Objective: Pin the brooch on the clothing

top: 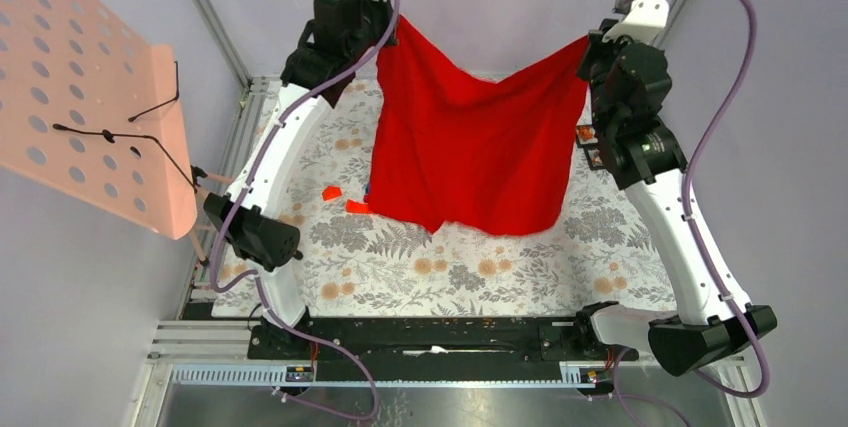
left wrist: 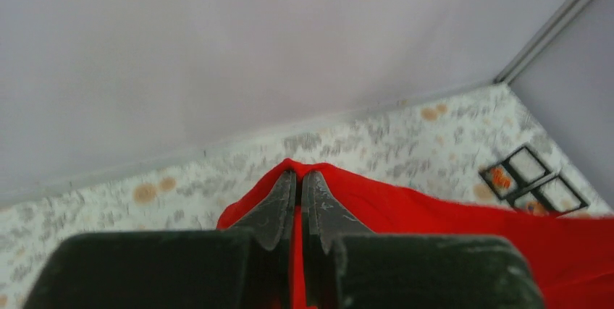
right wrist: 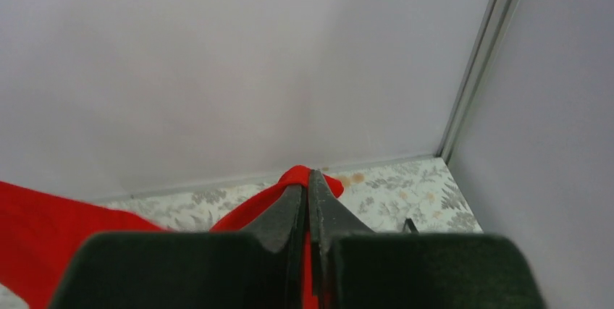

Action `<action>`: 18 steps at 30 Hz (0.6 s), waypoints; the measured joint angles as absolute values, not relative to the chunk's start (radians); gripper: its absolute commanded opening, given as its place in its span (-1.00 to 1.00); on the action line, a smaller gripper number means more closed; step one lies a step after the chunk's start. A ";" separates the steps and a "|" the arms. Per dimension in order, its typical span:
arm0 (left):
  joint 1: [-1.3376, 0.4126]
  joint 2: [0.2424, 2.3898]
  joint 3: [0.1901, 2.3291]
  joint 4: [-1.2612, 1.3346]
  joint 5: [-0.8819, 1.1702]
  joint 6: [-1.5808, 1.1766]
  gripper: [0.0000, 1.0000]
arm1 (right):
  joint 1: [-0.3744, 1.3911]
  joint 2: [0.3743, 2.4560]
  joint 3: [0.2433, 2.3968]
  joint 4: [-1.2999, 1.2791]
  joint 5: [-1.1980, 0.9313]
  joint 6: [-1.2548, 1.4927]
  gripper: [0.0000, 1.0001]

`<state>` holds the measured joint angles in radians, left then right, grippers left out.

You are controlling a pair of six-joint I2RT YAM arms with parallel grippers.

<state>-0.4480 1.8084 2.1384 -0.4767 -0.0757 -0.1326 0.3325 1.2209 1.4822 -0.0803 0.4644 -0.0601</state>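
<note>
The red clothing (top: 470,137) hangs spread between both raised arms, and its lower edge reaches the floral table. High at the back left, my left gripper (top: 393,29) is shut on the cloth's upper left corner. In the left wrist view the left gripper (left wrist: 300,173) has red fabric (left wrist: 434,211) pinched between its jaws. My right gripper (top: 585,45) is shut on the upper right corner, and the right wrist view shows that gripper (right wrist: 305,180) with red cloth (right wrist: 43,222) in its jaws. Small orange-red pieces (top: 345,199) lie on the table by the cloth's lower left edge. I cannot tell whether one is the brooch.
A pink perforated board (top: 90,77) with a black wire hanger (top: 130,132) stands at the left. Small black-framed boxes (top: 588,147) holding orange bits sit on the table under the right arm, and show as boxes (left wrist: 532,179) in the left wrist view. Grey walls close the back.
</note>
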 measured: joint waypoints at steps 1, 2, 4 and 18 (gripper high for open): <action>-0.436 1.825 2.179 -0.479 -0.064 -0.132 -1.00 | 0.319 1.236 1.513 -0.086 0.450 -0.045 -1.00; -0.426 1.837 2.223 -0.479 -0.052 -0.132 -1.00 | 0.310 1.248 1.542 -0.086 0.440 -0.035 -1.00; -0.410 1.847 2.313 -0.454 -0.028 -0.130 -1.00 | 0.293 1.270 1.629 -0.087 0.415 -0.019 -1.00; -0.389 1.299 1.565 -0.020 0.087 -0.116 -1.00 | 0.282 0.892 1.105 -0.004 0.428 0.086 -1.00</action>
<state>-0.3893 1.2991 1.5654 -0.0204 0.0872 -0.1158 0.2821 0.8921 1.1046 -0.0040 0.4278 0.0864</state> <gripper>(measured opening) 0.026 0.020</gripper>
